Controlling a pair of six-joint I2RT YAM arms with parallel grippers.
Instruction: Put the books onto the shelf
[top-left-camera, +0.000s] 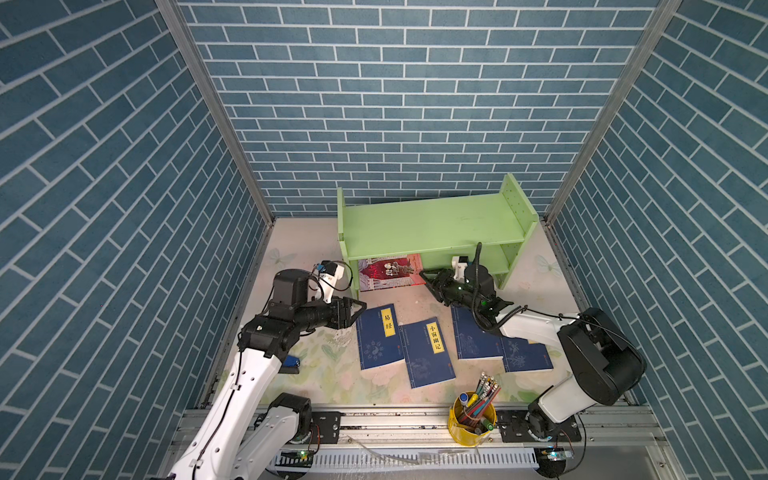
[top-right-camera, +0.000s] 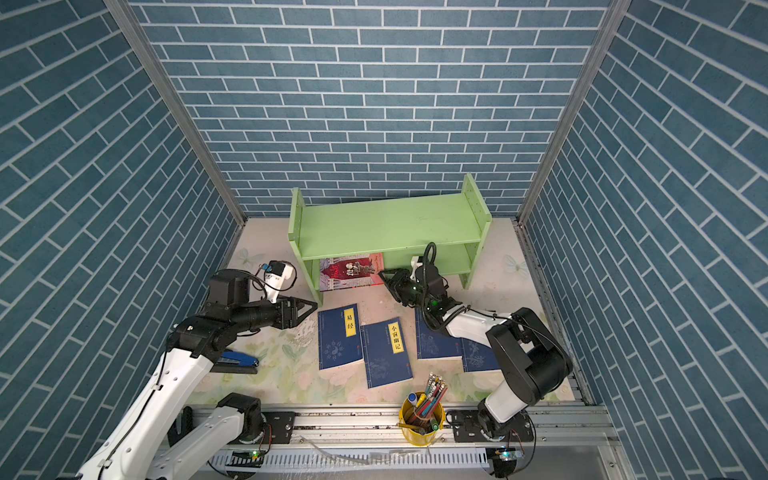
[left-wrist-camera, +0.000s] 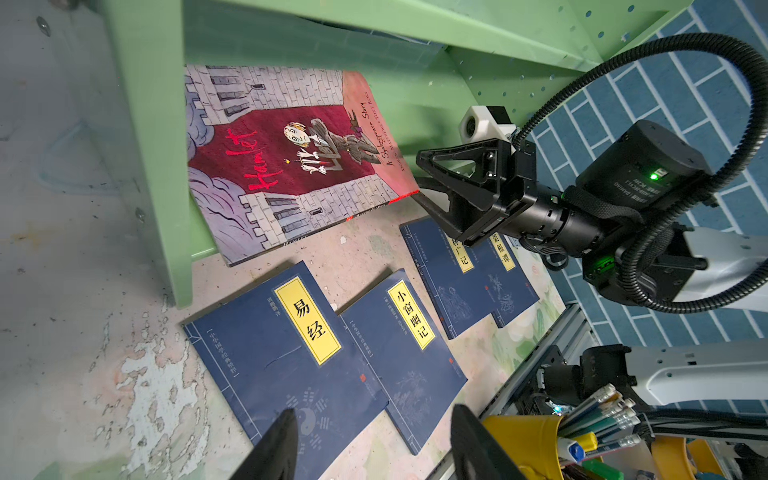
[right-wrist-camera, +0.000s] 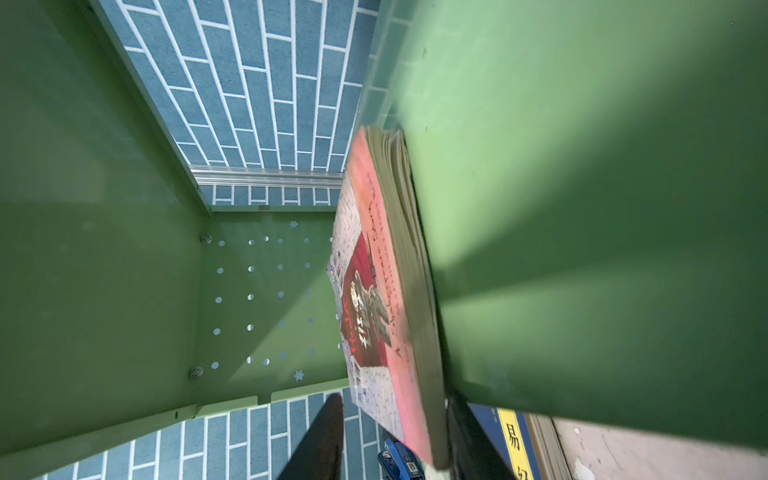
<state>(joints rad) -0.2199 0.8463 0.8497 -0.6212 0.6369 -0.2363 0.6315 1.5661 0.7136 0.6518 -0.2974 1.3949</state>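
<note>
- Since containers come first, what's in the yellow cup?
- It holds pens, bunched and standing on end. It sits at the front edge of the table, near the right arm's base.
- And the shelf?
- Its lower tier holds the red-and-grey book, at the left end, just beside the side panel.
- How does it lie?
- Flat, cover up, long axis along the shelf's length, spine toward the front. Its front part juts past the tier's edge.
- Where's the right gripper?
- At that book's right front corner. The jaws are apart, one on each side of the book. The right wrist view shows a gap on the cover side, so no pinch.
- And the left gripper?
- Jaws apart with nothing between them, near the shelf's left foot.
- And the navy books?
- Four of them, flat on the table in front of the shelf, covers up, in a row. Long axes run roughly front to back, slightly fanned. On the left two, the yellow label ends point toward the shelf. The left two overlap at an edge. The right two also overlap and are partly hidden under the right arm.
</note>
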